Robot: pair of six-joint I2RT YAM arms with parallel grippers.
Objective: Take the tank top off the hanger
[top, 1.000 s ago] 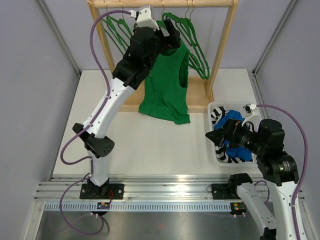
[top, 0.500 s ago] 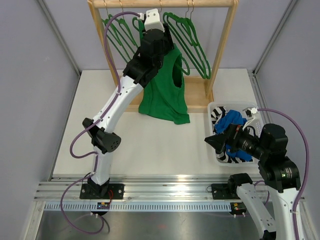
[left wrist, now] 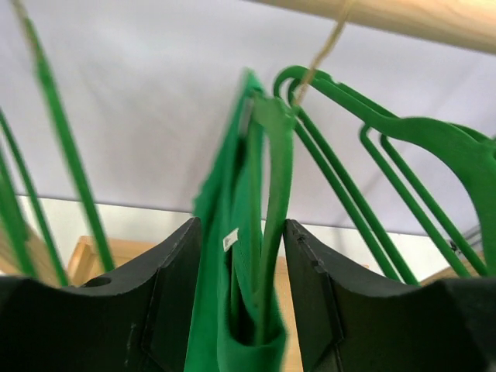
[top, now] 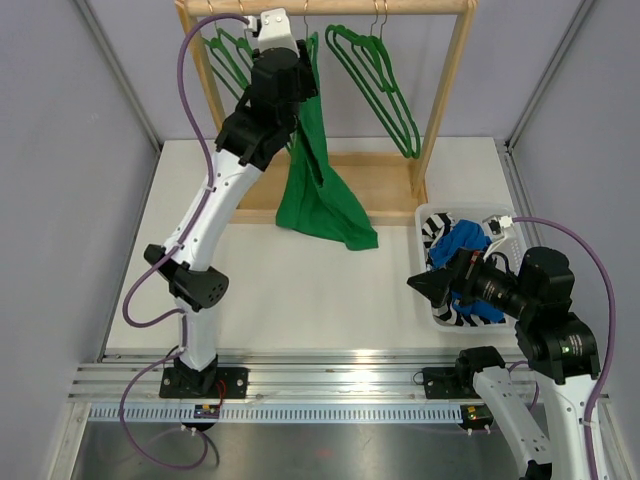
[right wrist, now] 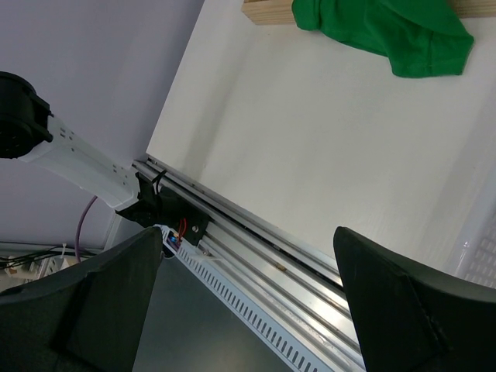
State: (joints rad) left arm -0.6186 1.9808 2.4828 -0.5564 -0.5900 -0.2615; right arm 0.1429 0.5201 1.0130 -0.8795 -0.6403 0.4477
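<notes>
The green tank top (top: 322, 195) hangs from a green hanger (left wrist: 276, 178) on the wooden rack's rail (top: 400, 7), turned edge-on, its hem hanging past the front edge of the rack base. My left gripper (top: 298, 98) is high at the rail. In the left wrist view its jaws (left wrist: 240, 298) close round the tank top's shoulder strap (left wrist: 221, 310) and the hanger arm inside it, still part open. My right gripper (top: 422, 285) is open and empty, raised at the right over the bin. The right wrist view (right wrist: 248, 298) shows the tank top's hem (right wrist: 387, 27) far off.
Empty green hangers hang on the rail at the right (top: 385, 90) and left (top: 228, 62). The rack's wooden base (top: 395, 190) and right post (top: 445, 95) stand at the back. A white bin (top: 428, 214) holds blue and striped clothes (top: 462, 242) at the right.
My left gripper has swung left along the rail with the tank top, turning the garment from face-on to edge-on. The right gripper has barely moved.
</notes>
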